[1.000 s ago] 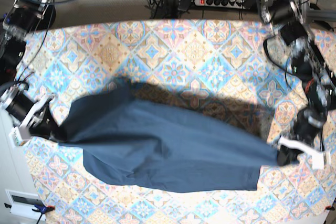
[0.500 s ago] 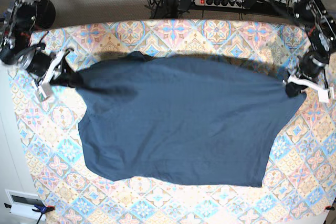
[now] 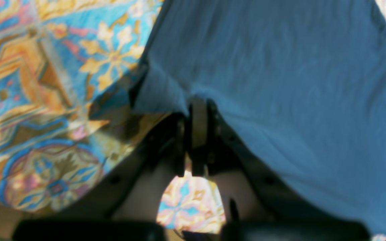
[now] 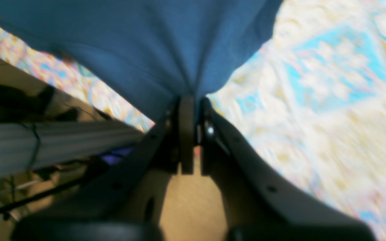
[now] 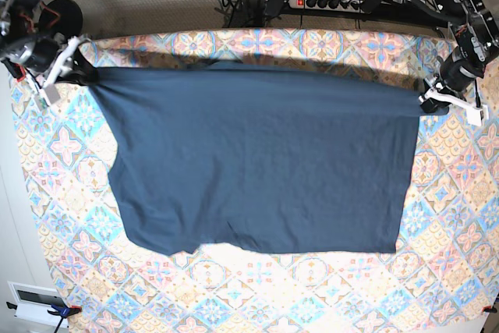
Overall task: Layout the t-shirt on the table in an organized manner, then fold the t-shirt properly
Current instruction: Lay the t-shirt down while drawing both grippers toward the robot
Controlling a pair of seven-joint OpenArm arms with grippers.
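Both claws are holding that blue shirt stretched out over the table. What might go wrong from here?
The left claw and right claw each pinch only a small bit of the t-shirt, so a corner may slip free. The lower edge looks uneven, so it may land wrinkled. The shirt also hangs near the table's far edge.

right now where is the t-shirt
In the base view the t-shirt hangs spread over the table, its top corners pinched by the left claw and right claw.
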